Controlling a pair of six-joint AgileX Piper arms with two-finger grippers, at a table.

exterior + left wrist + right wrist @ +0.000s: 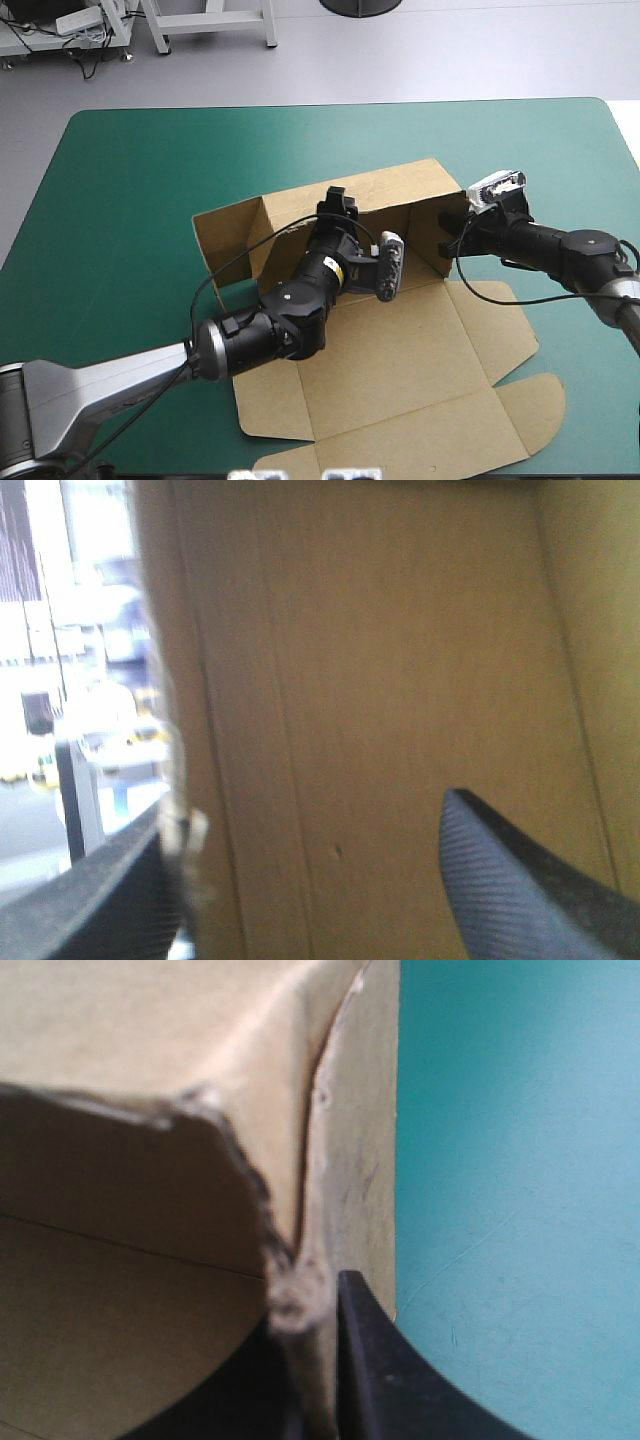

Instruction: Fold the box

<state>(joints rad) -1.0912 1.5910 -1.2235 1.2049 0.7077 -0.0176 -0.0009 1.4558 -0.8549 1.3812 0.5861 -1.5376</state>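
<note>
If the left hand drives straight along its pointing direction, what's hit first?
The open left hand would first meet the raised wall of the brown cardboard box, which fills the view ahead; the gap to it is hard to judge.

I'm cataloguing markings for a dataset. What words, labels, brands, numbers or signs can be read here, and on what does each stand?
No text can be read in any view.
Small yellow sticker on the left arm: too small to read.
Box: plain brown board, no print visible.
Teal-green cover: no markings visible.
</note>
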